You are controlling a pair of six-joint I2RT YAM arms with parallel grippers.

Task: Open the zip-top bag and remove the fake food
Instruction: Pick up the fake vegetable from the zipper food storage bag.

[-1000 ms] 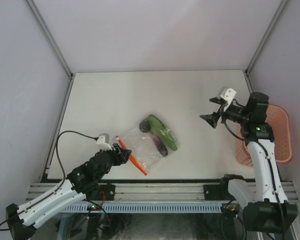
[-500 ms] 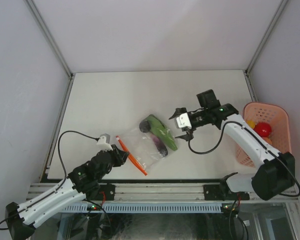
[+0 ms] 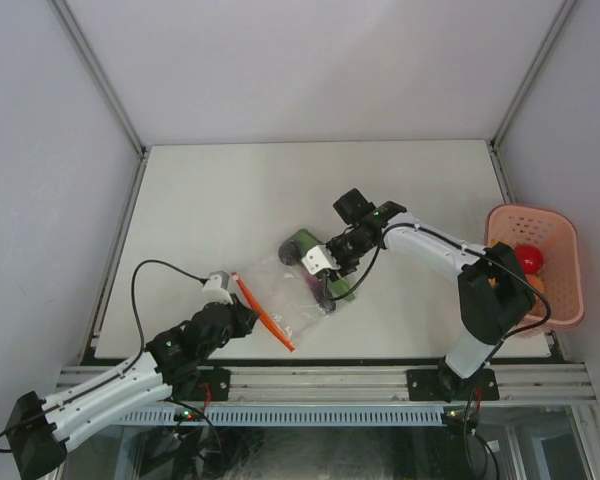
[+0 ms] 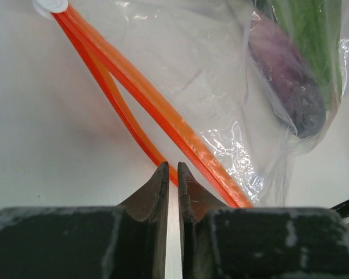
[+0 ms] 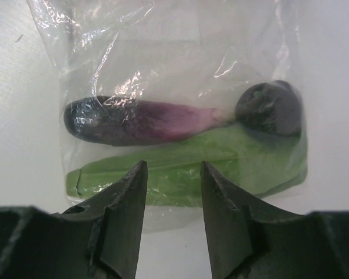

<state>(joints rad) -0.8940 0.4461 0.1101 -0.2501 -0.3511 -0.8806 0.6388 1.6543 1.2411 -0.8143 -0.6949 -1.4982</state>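
The zip-top bag (image 3: 288,296) lies flat on the bench (image 3: 230,195). Its orange zip strip (image 3: 264,314) forms the bag's edge nearest the left arm.

The left gripper (image 3: 242,318) sits at that zip edge. In the left wrist view its jaws are drawn almost together, leaving only a thin slit. The looser lip of the zip strip (image 4: 113,96) has parted from the other lip and runs down to the tips of the left gripper (image 4: 173,168). Whether the lip is actually pinched cannot be told.

The right gripper (image 3: 332,283) is at the bag's opposite, closed end, over the fake food inside. Its jaws stand apart, both over the long green piece (image 5: 221,156). Further into the bag from the green piece lie the purple piece (image 5: 139,120) and a dark round one (image 5: 269,107), all under the plastic.

Beyond the bag's closed end, well apart from it, a pink basket (image 3: 568,300) holds a red toy (image 3: 526,258).
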